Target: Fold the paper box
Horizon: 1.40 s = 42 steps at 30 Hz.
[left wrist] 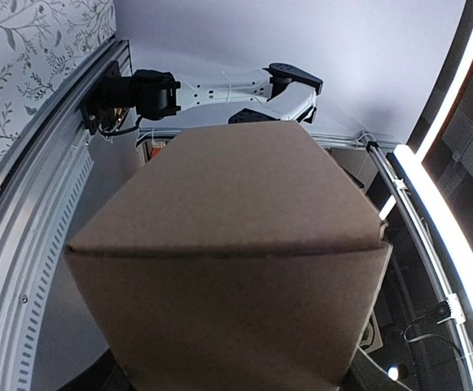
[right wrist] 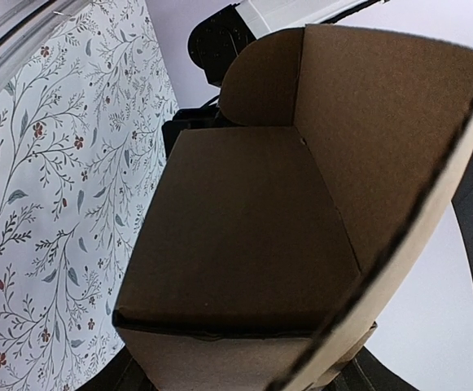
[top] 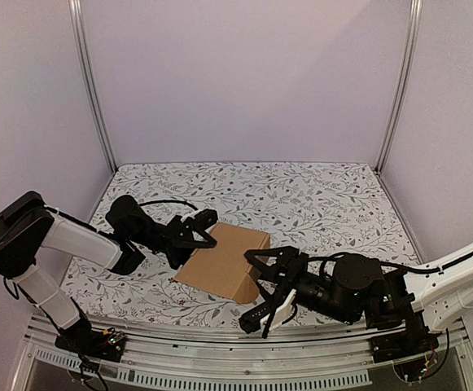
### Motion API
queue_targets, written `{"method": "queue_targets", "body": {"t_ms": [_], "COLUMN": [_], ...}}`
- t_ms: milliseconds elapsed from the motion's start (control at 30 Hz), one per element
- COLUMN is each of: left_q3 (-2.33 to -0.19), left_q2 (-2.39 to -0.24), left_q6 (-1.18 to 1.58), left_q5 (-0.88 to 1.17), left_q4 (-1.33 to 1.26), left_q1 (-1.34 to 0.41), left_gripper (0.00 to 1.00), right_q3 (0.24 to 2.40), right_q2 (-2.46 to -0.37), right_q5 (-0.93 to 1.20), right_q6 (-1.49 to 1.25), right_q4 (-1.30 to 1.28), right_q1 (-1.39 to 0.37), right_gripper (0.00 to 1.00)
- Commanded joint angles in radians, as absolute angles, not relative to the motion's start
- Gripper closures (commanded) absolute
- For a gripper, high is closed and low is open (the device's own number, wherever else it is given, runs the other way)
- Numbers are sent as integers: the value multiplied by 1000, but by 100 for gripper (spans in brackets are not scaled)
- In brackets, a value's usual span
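Note:
The paper box [top: 224, 265] is a plain brown carton held up above the table's near middle. My left gripper [top: 202, 236] holds its far left corner, and the box [left wrist: 236, 244] fills the left wrist view with a dark finger [left wrist: 109, 378] showing at either lower edge. My right gripper [top: 262, 273] straddles the near right corner. In the right wrist view the box [right wrist: 236, 236] sits between the fingers [right wrist: 123, 371], one flap standing up along its right side and a rounded tab at the far end. The pads of both grippers are hidden by the cardboard.
A floral cloth [top: 317, 204] covers the table. An aluminium rail [top: 220, 358] runs along the near edge under both arm bases. Metal frame posts [top: 94, 90] and pale walls close the back and sides. The right arm [left wrist: 285, 90] shows beyond the box.

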<state>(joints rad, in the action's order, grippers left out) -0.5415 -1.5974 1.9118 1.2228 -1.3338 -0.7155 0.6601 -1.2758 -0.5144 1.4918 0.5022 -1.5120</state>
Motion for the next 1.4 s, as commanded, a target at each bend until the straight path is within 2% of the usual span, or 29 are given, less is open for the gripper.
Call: {"method": "queue_targets", "body": {"t_ms": [0,33,133,267,500,733,1000,1167,1267,1367], "left_q3": [-541,-539,-538,-537,-535,-534,-528,-578,-681,-820], "left_q2": [-1610,-1612,-1610,-1601,-1549,-1531,-1522,-1393,-1280,-1197], "left_q6": [1892,1886,1868,1846,1822,1806,1682,1384,1071,775], "left_q5": [1231,1228,1212,1185,1146,1126,1061,1015,926,729], "left_q4": [-1524,-1525,-1525,-1525,-1525,-1517,-1352,-900,-402,113], "left_q1": [-732,-732,-732,-733,-733,-730,-726,-726,-727,-735], "left_gripper": [70,65,58,41,1,0,0,0,0,1], "right_q3": [646,646,639,629,625,621,677,721,752,775], "right_q2": [-1255,-1255,-1251,-1241,-1188,-1132,-1071,-1043,-1037,-1042], "right_q5": [-540,-544,-553,-563,-581,-645,-680,-604,-489,-347], "right_q6": [1463,1456,1440,1424,1374,1287,935,698,559,444], "right_q4": [537,537,536,521,447,339,91,-53,-126,-179], "right_q1": [-1517,-1517,-1517,-1517,-1516,-1516,-1467,-1384,-1314,-1234], "right_gripper": [46,46,47,49,51,52,54,54,54,54]}}
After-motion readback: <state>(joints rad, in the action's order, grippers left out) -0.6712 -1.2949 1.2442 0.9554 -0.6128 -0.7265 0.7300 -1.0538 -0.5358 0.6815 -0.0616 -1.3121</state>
